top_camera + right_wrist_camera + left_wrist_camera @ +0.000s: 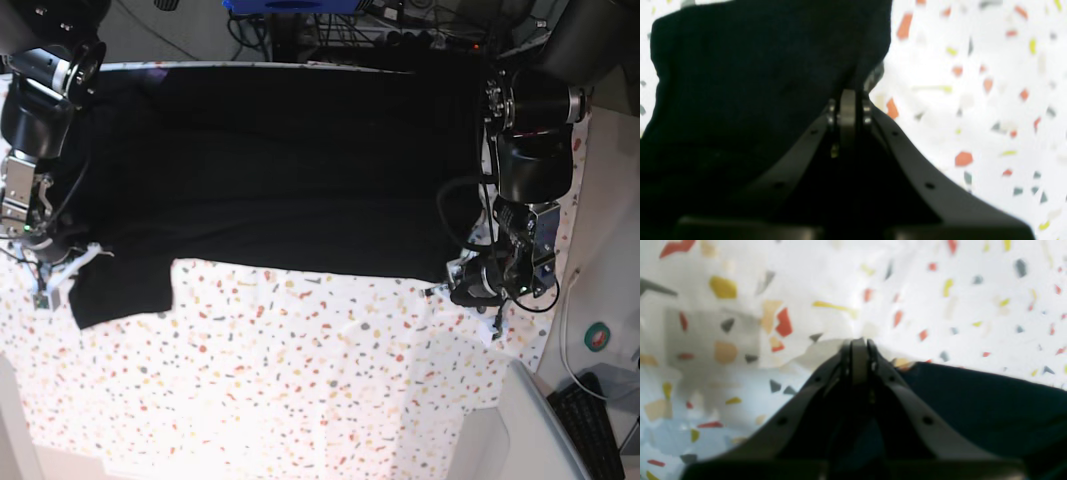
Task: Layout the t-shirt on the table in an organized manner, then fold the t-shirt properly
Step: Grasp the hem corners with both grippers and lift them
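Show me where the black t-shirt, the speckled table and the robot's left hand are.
t-shirt point(300, 170), base view, middle of the spread cloth.
table point(300, 380), base view, bare speckled cover in front of the shirt.
left hand point(858, 341), left wrist view, its closed tips.

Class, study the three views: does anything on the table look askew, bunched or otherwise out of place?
Yes. Under the left gripper the white speckled table cover is puckered into a raised ridge beside the black cloth t-shirt. In the base view, one sleeve hangs below the shirt's otherwise straight lower edge.

black keyboard point(592, 425), green-centred round disc point(598, 337)
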